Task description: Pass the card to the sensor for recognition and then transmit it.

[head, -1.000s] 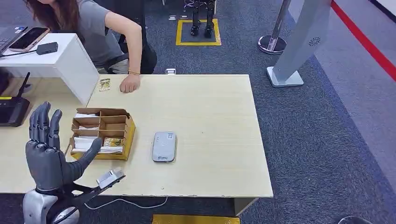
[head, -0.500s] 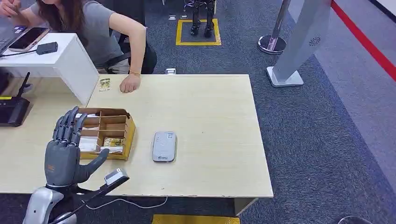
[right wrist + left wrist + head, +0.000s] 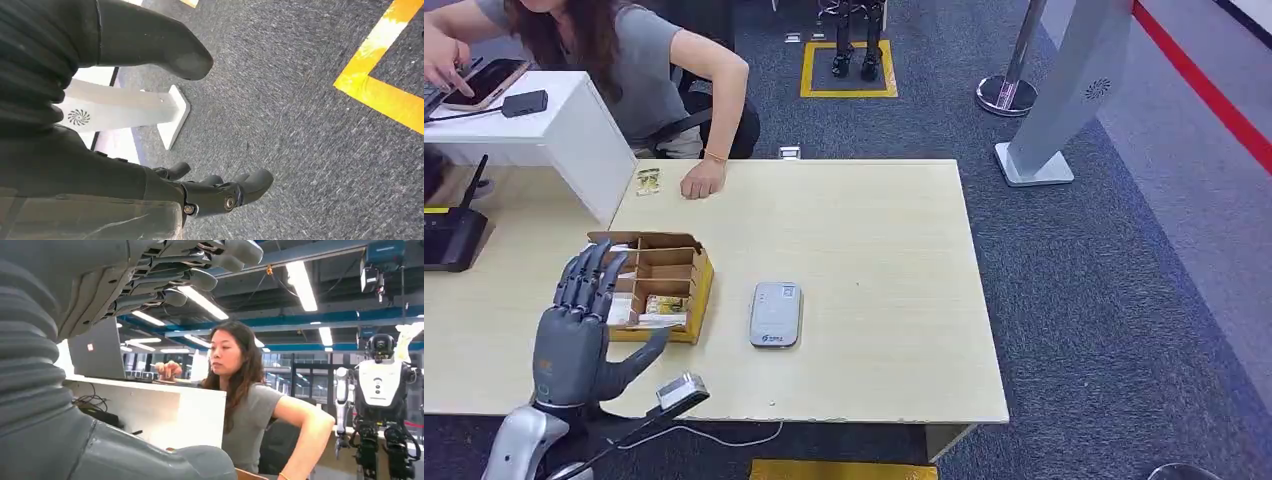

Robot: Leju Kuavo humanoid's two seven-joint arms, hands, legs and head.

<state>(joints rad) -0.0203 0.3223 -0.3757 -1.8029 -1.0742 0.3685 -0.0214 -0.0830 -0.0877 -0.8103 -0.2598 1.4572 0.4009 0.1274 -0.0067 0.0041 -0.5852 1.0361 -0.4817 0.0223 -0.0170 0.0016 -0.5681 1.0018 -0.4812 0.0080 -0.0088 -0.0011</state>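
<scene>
Wide bare tabletop [image 3: 874, 240] beyond the sensor [image 3: 775, 314]; left hand [image 3: 579, 335] empty (fingers spread) above its near edge.

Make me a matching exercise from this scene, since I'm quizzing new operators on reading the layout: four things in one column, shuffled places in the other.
Things:
1. left hand
2. grey sensor
3. cardboard box
4. black router

Places:
A. flat on the table, beside the box, on the side away from the router
B. far left of the head view, antenna up
C. raised, open, over the table's near edge
D. on the table, divided into compartments

Pairs: 1-C, 2-A, 3-D, 4-B
</scene>
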